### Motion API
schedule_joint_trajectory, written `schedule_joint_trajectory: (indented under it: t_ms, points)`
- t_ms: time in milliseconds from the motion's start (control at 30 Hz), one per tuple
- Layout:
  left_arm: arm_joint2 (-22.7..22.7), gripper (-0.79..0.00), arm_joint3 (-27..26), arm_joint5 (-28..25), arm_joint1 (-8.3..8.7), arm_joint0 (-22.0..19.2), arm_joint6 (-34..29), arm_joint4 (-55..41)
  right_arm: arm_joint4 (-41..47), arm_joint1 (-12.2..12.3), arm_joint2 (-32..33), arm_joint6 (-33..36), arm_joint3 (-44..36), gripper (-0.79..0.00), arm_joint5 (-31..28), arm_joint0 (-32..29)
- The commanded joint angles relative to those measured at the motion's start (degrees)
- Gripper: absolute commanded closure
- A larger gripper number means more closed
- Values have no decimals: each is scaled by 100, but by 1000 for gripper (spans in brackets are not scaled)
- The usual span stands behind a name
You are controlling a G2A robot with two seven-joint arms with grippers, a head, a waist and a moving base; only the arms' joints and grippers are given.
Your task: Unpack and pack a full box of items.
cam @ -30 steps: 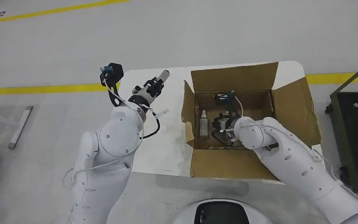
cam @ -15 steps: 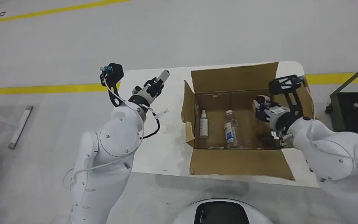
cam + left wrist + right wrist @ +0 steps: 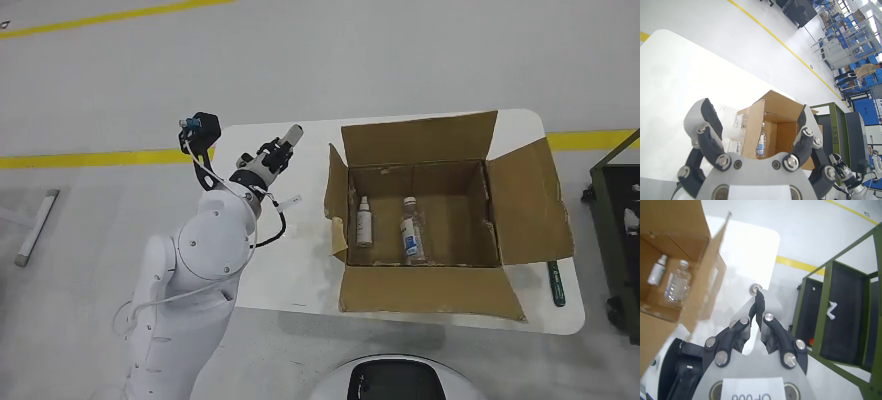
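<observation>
**Right gripper [image 3: 756,306] out of the cardboard box [image 3: 420,138]**

Over the last second the right arm has left the box. It was reaching down inside it beside the bottles, then passed over the right-hand flap, and now it has almost left the top view. Both bottles lie where they did half a second ago, and the left arm has not shifted.

In its own wrist view the right gripper has its fingers pressed together, with nothing visible between them. It hangs past the box's right flap, above the edge of the white table [image 3: 290,260] and next to the green cart [image 3: 826,285]. A small white piece [image 3: 831,312] lies on one of the cart's black trays.

The left gripper [image 3: 756,108] is spread wide and holds nothing. It hovers over the left part of the table, well apart from the box and pointing toward its torn left wall.

The box stands open on the right half of the table with all four flaps folded outward. On its floor lie a small white spray bottle [image 3: 364,220], near the left wall, and a clear plastic water bottle [image 3: 410,230] just beside it. They are parallel, with their caps toward the far wall. A slim dark green item [image 3: 556,283] lies on the table by the right flap.
</observation>
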Motion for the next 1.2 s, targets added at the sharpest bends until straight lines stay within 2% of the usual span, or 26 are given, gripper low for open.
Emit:
schedule_joint_trajectory:
  t_ms: [0,133,433,500,567,733,900,1033,1067,1133,1167]
  points:
    - [0,-785,0,0,0,0,0,0,-153,-5,145,63,109,0,-300,-331]
    - [0,-785,0,0,0,0,0,0,-168,-13,65,168,408,0,-624,-738]
    - [0,-785,0,0,0,0,0,0,-168,-13,65,168,408,0,-624,-738]
    - [0,-785,0,0,0,0,0,0,-130,-18,-61,114,522,0,-423,-709]
    - [0,-785,0,0,0,0,0,0,-159,-7,-219,334,607,0,-99,-603]
    - [0,-785,0,0,0,0,0,0,-435,68,-703,1170,966,0,695,16]
    - [0,-785,0,0,0,0,0,0,-679,136,-1343,1619,1429,0,1091,798]
    - [0,-785,0,0,0,0,0,0,-555,160,-1780,1894,1875,-65,1222,1289]
    - [0,-785,0,0,0,0,0,0,-615,169,-1886,1966,1980,-129,1207,1373]
    - [0,-785,0,0,0,0,0,0,-596,178,-2047,2042,2174,-188,1235,1544]
    - [0,-785,0,0,0,0,0,0,-607,184,-2111,2076,2261,-175,1227,1622]
